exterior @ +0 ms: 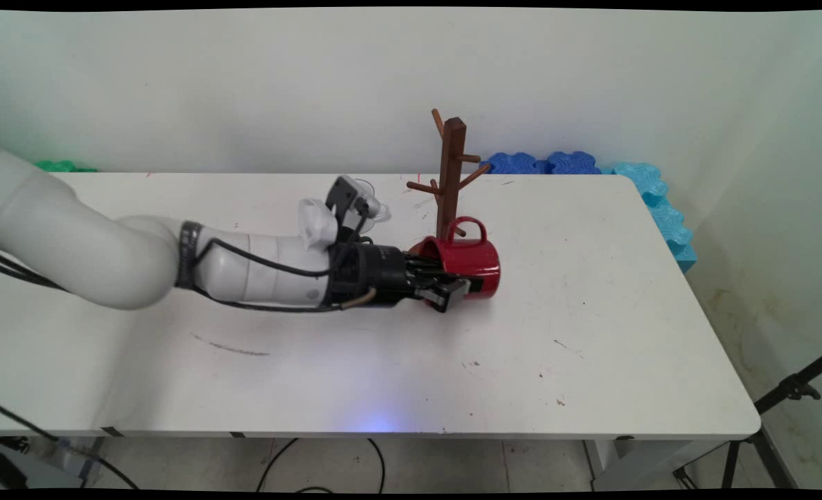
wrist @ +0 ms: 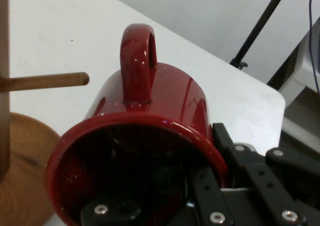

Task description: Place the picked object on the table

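A plain pale wall backs a white table (exterior: 591,333), with blue foam pieces (exterior: 543,163) along its far edge and right side and a bit of green foam (exterior: 63,167) at the far left. The arm reaches in low from the left, nearly level with the tabletop. Its gripper (exterior: 452,281) is clamped on the rim of a red mug (exterior: 477,264): in the hand view one finger goes inside the mouth and the other lies along the outside wall, so the mug's wall sits between them. The mug lies on its side, its long axis running straight on from the fingers, mouth toward the hand, base pointing away. Its handle (wrist: 138,60) stands up on the top side. Just beyond the fingers on the far side stands a wooden mug tree (exterior: 450,173); one of its pegs (wrist: 47,80) points toward the handle, close but apart. I count one mug, one tree, one gripper.
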Controlling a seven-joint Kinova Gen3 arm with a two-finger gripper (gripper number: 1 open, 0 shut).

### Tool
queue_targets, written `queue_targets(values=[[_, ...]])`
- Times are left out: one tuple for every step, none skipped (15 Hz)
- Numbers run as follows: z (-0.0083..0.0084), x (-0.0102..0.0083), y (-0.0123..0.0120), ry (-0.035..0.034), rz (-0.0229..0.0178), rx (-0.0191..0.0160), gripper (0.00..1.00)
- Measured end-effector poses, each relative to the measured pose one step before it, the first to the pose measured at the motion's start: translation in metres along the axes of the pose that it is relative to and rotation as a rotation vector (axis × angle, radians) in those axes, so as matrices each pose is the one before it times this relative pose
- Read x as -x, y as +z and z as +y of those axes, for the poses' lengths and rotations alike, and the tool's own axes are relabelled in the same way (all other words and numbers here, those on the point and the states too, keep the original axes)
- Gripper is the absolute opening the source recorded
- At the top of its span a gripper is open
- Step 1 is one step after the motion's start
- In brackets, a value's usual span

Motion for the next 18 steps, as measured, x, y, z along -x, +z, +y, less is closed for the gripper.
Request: queue_targets(values=[[0.00072,-0.00274,-0.00315,0.00683,-0.01129,0.00073,0.00],[0.00024,-0.00506,-0.00522,0.00879,-0.01337,-0.00443,0.00],[-0.00032,-0.00554,-0.00574,0.00829,-0.01321,-0.00604,0.00],[-0.00189,-0.00614,-0.00785,0.00985,-0.01774,-0.01148,0.00],[-0.00177,-0.00429,-0.00578,0.00713,-0.01355,-0.00908,0.00],[-0.00138,-0.00251,-0.00394,0.00490,-0.00913,-0.00698,0.00],[-0.00228,-0.00362,-0.00541,0.00791,-0.01352,-0.00954,0.00],[-0.00151,-0.00227,-0.00309,0.00512,-0.00975,-0.00656,0.00],[-0.00255,-0.00298,-0.00474,0.00622,-0.01392,-0.01035,0.00],[-0.00175,-0.00161,-0.00301,0.00552,-0.00960,-0.00735,0.00],[-0.00266,-0.00213,-0.00395,0.00641,-0.01471,-0.01029,0.00],[-0.00272,-0.00266,-0.00376,0.00834,-0.01837,-0.00932,0.00],[-0.00122,-0.00255,-0.00280,0.00988,-0.02287,0.00039,0.00],[0.00028,-0.00275,-0.00212,0.01464,-0.02095,0.00740,0.00],[0.00146,-0.00433,-0.00288,0.01899,-0.01780,0.00997,0.00],[0.00243,-0.00704,-0.00449,0.02774,-0.02313,0.01334,0.00],[0.00144,-0.00529,-0.00444,0.02135,-0.01682,0.00933,0.00],[0.00152,-0.00514,-0.00493,0.02324,-0.01805,0.00795,0.00]])
